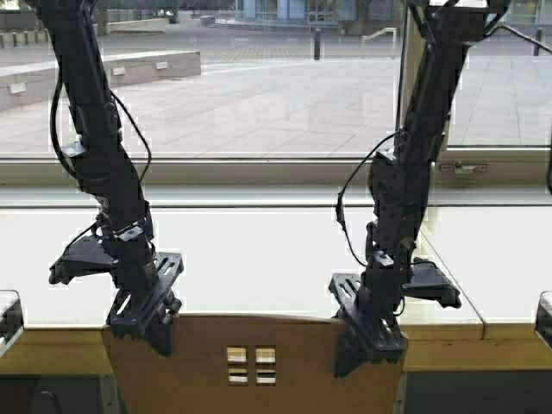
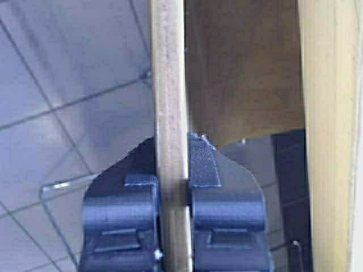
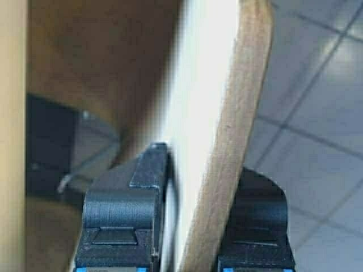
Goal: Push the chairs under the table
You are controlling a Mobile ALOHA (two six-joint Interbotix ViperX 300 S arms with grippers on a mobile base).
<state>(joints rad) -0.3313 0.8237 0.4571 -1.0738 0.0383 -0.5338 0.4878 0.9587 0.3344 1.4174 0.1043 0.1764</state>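
Note:
One tan plywood chair shows only its curved backrest, with four small square cutouts, at the bottom middle of the high view. It stands close against the yellowish front edge of the table, whose pale glossy top stretches to the window. My left gripper is shut on the backrest's top left corner. In the left wrist view the left gripper pinches the board's thin edge. My right gripper straddles the top right corner. The right wrist view shows the right gripper with a finger on each face of the board.
A large window with a low sill runs behind the table, with a paved square outside. Grey floor tiles lie below the chair. A seam crosses the tabletop at the right. Dark objects sit at both lower edges of the high view.

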